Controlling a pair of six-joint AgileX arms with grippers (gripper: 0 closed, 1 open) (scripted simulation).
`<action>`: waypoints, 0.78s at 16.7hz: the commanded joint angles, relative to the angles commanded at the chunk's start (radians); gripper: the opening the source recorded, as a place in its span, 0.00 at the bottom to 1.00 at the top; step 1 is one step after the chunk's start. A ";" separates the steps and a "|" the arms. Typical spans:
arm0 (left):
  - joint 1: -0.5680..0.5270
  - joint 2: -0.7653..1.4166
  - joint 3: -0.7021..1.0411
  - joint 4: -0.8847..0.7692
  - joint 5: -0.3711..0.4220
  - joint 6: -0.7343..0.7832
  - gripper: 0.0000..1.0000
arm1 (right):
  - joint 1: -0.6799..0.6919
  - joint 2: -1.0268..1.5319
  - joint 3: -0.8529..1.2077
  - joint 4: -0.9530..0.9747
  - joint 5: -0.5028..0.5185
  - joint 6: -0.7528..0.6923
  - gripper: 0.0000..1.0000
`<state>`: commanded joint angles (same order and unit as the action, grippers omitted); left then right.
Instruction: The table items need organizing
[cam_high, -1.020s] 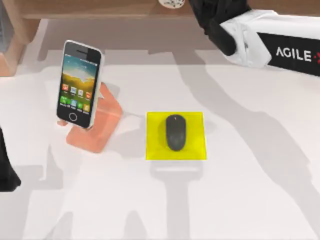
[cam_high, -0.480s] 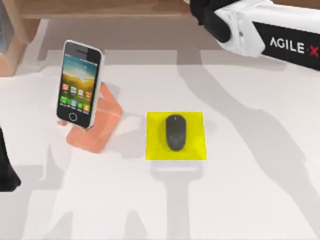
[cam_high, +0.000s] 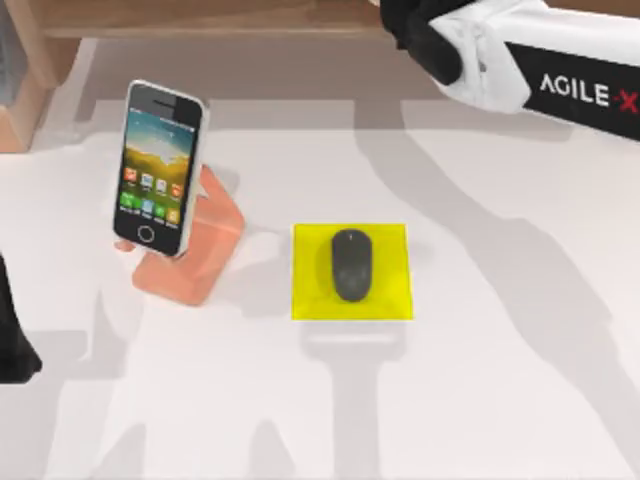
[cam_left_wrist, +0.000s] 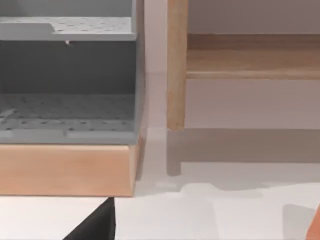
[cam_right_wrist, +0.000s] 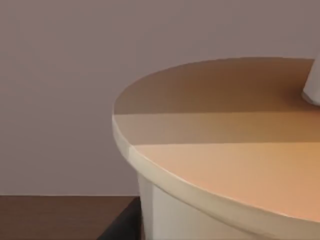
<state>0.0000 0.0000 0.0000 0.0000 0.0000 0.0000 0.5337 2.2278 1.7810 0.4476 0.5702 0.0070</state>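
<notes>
Top view: mouse (cam_high: 351, 264) on yellow pad (cam_high: 351, 271), mid-table (cam_high: 520, 380); smartphone (cam_high: 159, 167) leaning on orange stand (cam_high: 195, 250) (left). Right arm (cam_high: 520, 60) far right edge; jaws can't tell. Left wrist view: grey shelf (cam_left_wrist: 67, 75).

The right arm (cam_high: 520, 70) is seen in the top view reaching in from the right edge along the far side of the table; its white link has a black section with AgileX lettering and ends in a dark wrist section near the top centre. The left arm (cam_high: 15, 340) is seen as a dark part at the left edge, parked.
</notes>
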 joint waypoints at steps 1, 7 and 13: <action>0.000 0.000 0.000 0.000 0.000 0.000 1.00 | 0.000 0.004 0.000 -0.001 0.000 0.001 0.00; 0.000 0.000 0.000 0.000 0.000 0.000 1.00 | 0.000 0.005 0.000 -0.002 0.000 0.000 0.23; 0.000 0.000 0.000 0.000 0.000 0.000 1.00 | 0.000 0.005 0.000 -0.002 0.000 0.000 0.68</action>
<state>0.0000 0.0000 0.0000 0.0000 0.0000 0.0000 0.5333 2.2326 1.7806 0.4456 0.5702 0.0074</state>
